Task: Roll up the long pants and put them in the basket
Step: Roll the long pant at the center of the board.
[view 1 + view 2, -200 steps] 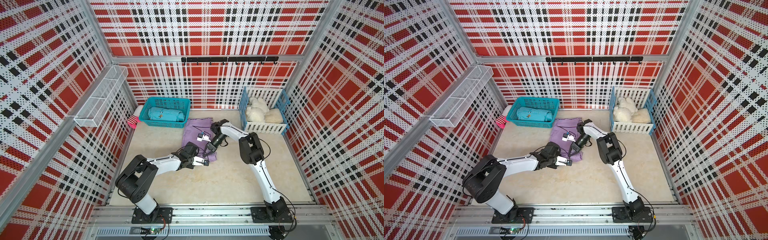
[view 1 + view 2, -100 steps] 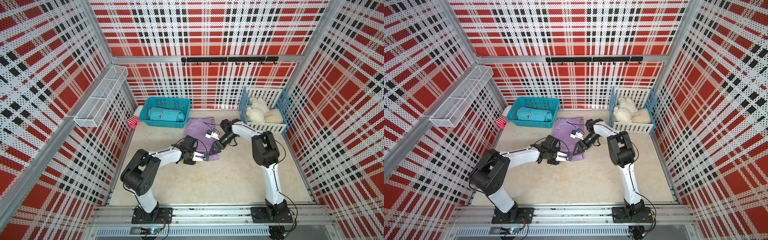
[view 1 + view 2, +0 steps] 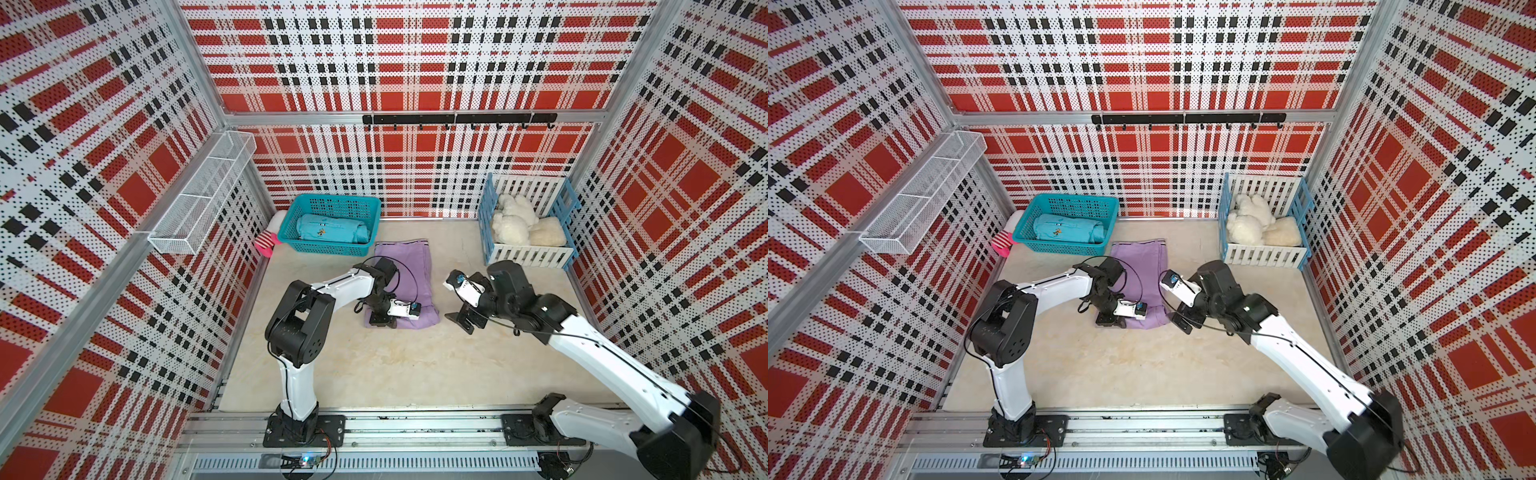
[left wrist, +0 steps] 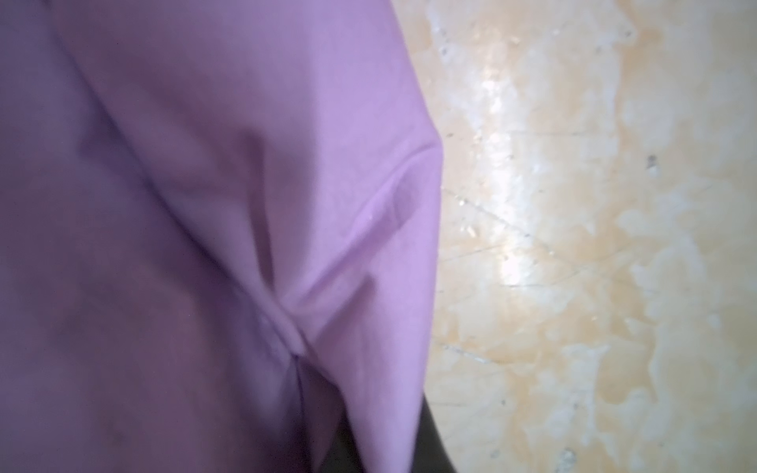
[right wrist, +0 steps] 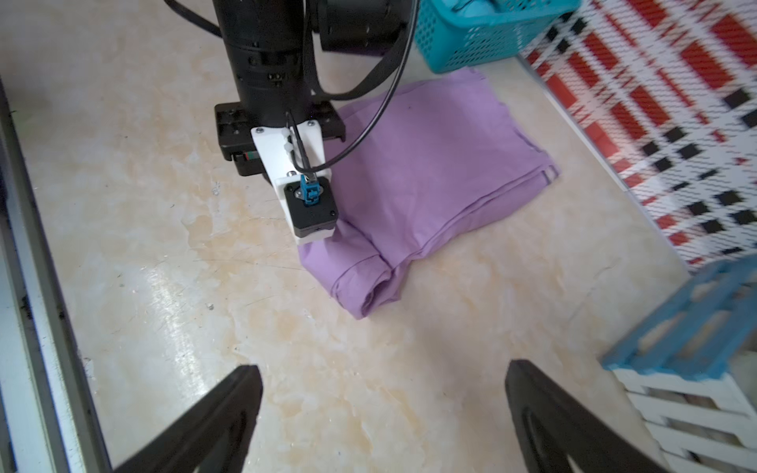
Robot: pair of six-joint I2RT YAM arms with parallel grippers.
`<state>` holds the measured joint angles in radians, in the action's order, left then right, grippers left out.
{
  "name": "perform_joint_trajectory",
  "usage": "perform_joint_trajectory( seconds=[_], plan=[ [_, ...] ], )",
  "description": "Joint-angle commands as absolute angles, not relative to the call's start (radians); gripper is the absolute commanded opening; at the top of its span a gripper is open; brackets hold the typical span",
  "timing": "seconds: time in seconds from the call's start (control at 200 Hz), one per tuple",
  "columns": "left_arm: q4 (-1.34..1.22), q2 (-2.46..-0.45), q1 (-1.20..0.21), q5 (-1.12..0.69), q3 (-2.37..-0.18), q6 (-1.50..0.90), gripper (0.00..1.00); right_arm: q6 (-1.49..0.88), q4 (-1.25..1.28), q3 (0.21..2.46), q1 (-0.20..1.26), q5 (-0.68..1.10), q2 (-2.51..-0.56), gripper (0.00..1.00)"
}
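— Against the back wall, what do the containers hold?

— I see a teal basket (image 3: 324,248) with one rolled teal garment (image 3: 332,232) in it. A blue-and-white crate (image 3: 528,257) has white plush toys (image 3: 513,218) piled inside. A striped sock (image 3: 266,243) lies outside, between the basket and the side wall.

— And the pants?

— The pants (image 3: 409,270) lie flat on the table (image 3: 395,374) between basket and crate. The leg hems are at the far end, just beside the basket, and the near end is turned into a loose roll. My left gripper (image 3: 380,321) sits on the left end of that roll, closed, with the cloth puckered toward it. My right gripper (image 5: 385,409) hangs over bare table near the roll's other end, its fingers (image 5: 229,413) spread wide and holding nothing.

— What can't you make out?

— The left fingertips. Lilac cloth fills most of the left wrist view, and only a dark sliver shows at its edge. I can't count the toys, and the garment's print is too small to read. The left arm also covers part of the pants in both top views.
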<state>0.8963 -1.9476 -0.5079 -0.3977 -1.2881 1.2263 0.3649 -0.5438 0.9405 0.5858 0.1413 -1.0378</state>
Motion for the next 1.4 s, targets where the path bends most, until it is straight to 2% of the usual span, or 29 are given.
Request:
perform_joint_trajectory(
  seconds=[0.0,0.085,0.13,0.195,0.276,0.346,0.486,0.661,0.706,0.802,0.877,1.193,1.393],
  plan=[
    [1.150,-2.039,-0.511,-0.574,-1.299,1.225,0.00,0.309,-0.474,0.876,0.582,0.030,-0.957,1.00],
    [1.191,-2.079,-0.516,-0.608,-1.266,1.237,0.00,0.276,-0.541,0.884,0.674,-0.058,-0.886,1.00],
    [1.189,-2.091,-0.521,-0.626,-1.243,1.241,0.00,0.291,-0.567,0.873,0.786,-0.145,-0.853,1.00],
    [1.186,-2.102,-0.523,-0.646,-1.221,1.254,0.00,0.329,-0.594,0.843,0.995,-0.366,-0.829,1.00],
    [1.169,-2.112,-0.521,-0.638,-1.201,1.246,0.00,0.363,-0.620,0.804,1.238,-0.621,-0.872,1.00],
    [1.166,-2.125,-0.516,-0.625,-1.202,1.238,0.00,0.334,-0.638,0.803,1.333,-0.724,-0.981,1.00],
    [1.171,-2.154,-0.508,-0.620,-1.233,1.242,0.01,0.310,-0.630,0.860,1.369,-0.641,-1.197,1.00],
    [1.201,-2.216,-0.505,-0.615,-1.293,1.259,0.01,0.401,-0.501,0.842,1.446,-0.629,-1.336,1.00],
    [1.209,-2.230,-0.503,-0.617,-1.306,1.266,0.01,0.411,-0.471,0.834,1.448,-0.620,-1.366,0.96],
    [1.222,-2.255,-0.502,-0.622,-1.324,1.281,0.02,0.414,-0.405,0.821,1.451,-0.622,-1.424,0.82],
    [1.221,-2.266,-0.498,-0.620,-1.330,1.282,0.02,0.431,-0.335,0.801,1.451,-0.607,-1.462,0.78],
    [1.223,-2.276,-0.476,-0.623,-1.345,1.287,0.03,0.472,-0.156,0.741,1.451,-0.626,-1.563,0.77],
    [1.227,-2.284,-0.467,-0.619,-1.356,1.287,0.03,0.521,-0.038,0.704,1.427,-0.646,-1.642,0.70]
  ],
)
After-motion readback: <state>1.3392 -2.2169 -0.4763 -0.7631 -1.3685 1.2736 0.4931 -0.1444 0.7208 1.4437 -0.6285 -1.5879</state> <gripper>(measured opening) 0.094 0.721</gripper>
